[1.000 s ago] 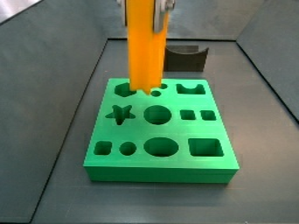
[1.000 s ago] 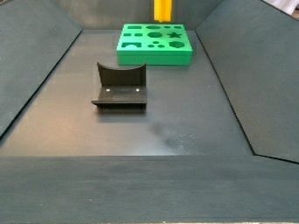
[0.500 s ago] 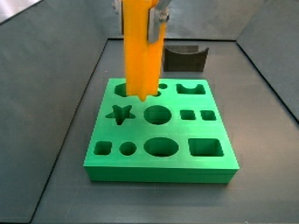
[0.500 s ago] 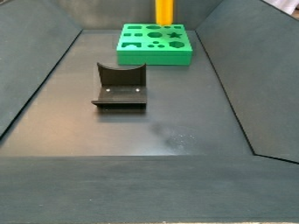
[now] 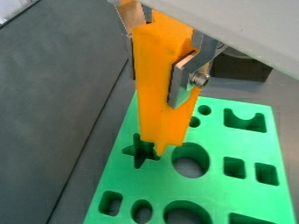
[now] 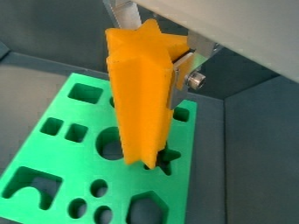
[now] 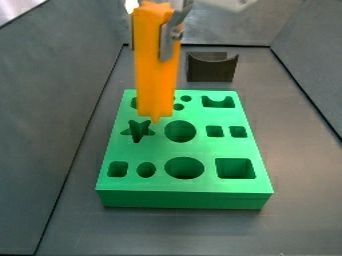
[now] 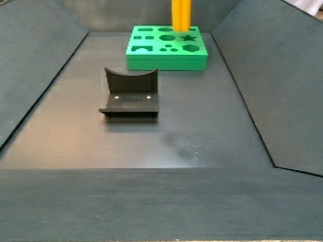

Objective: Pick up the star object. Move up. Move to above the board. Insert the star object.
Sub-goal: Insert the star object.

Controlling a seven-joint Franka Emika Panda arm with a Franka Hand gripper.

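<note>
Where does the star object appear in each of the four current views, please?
Wrist view: star object upright in the gripper, centre.
Wrist view: centre.
Side view: upper centre.
Side view: top edge.
Shared landmark: the board below it, tip near its star hole.

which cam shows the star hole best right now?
A side view: the star hole in the board shows whole, the star object in the gripper ending just above it. In both wrist views the peg's tip covers part of it. The far side view shows it tiny.
</note>
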